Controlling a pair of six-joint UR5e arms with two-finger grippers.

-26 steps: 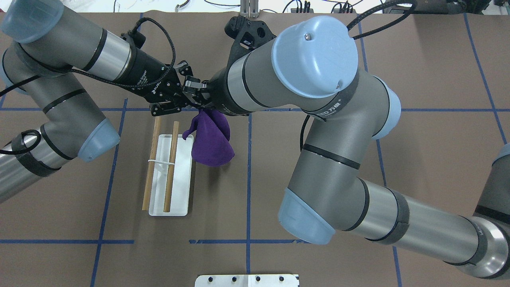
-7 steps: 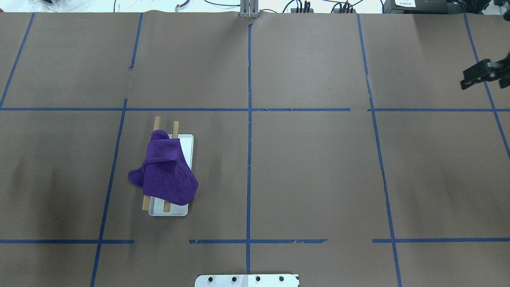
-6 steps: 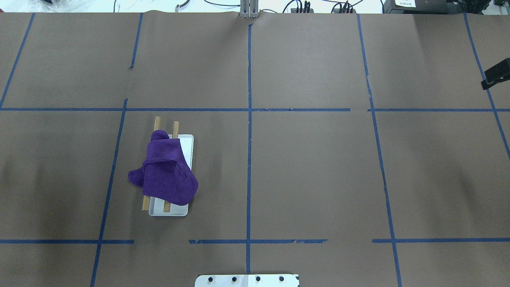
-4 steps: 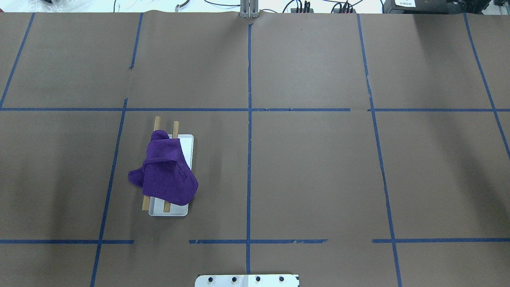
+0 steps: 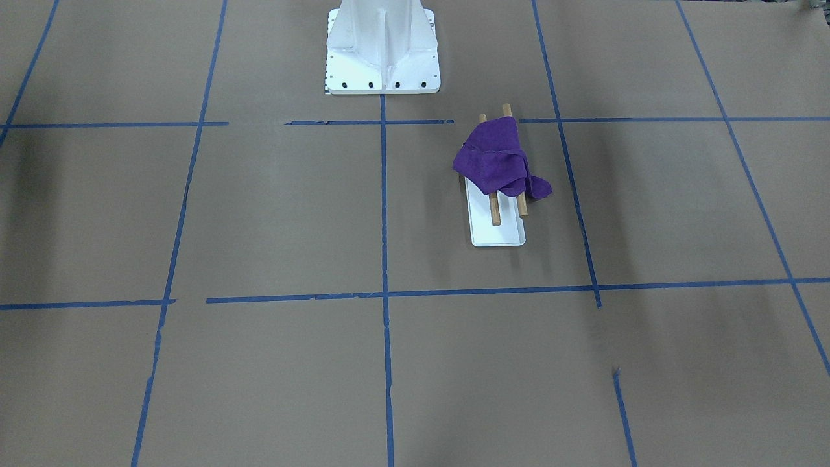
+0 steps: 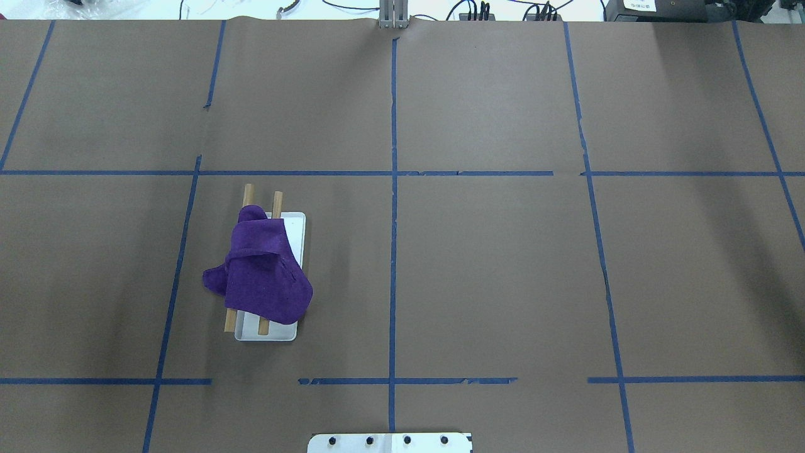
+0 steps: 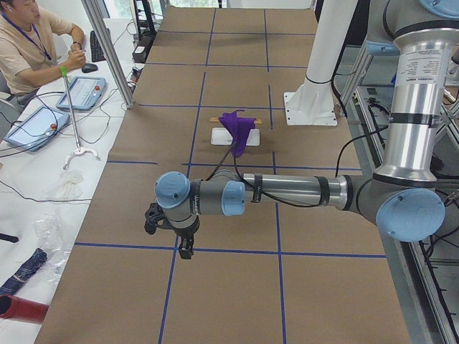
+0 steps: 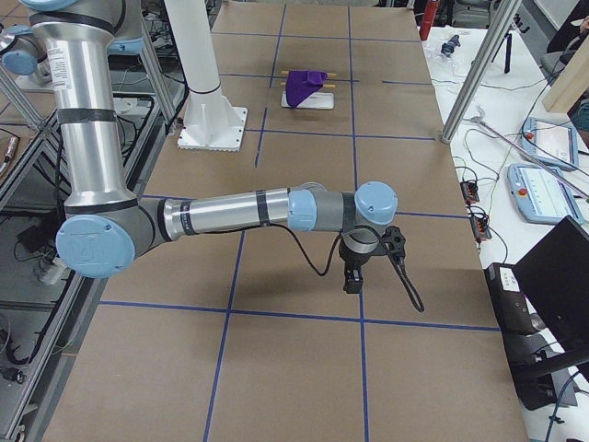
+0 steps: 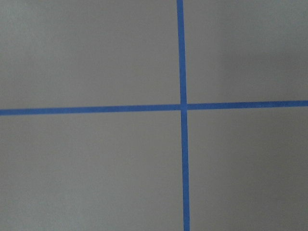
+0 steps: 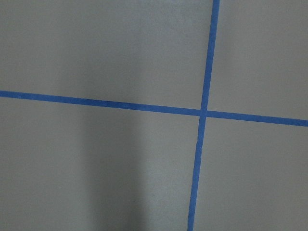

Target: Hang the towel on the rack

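A purple towel (image 6: 264,277) lies draped over both wooden dowels of the rack (image 6: 248,192), with one corner hanging off to the side. The rack's white base (image 6: 297,233) shows beside it. Towel (image 5: 496,159) and rack (image 5: 495,211) also show in the front view. No gripper touches them. My left gripper (image 7: 185,249) shows only in the exterior left view, far from the rack and pointing down over the table. My right gripper (image 8: 352,281) shows only in the exterior right view, also far away. I cannot tell whether either is open or shut.
The large white bolted pedestal (image 5: 382,45) stands at the robot's side of the table. Blue tape lines (image 6: 392,189) cross the brown table cover. A person (image 7: 32,39) sits beside the table, next to tablets and cables.
3.6 s ago both grippers held the towel beside the rack; now it lies over the dowels. Both arms have left the overhead view, the right gripper last, off the right edge.
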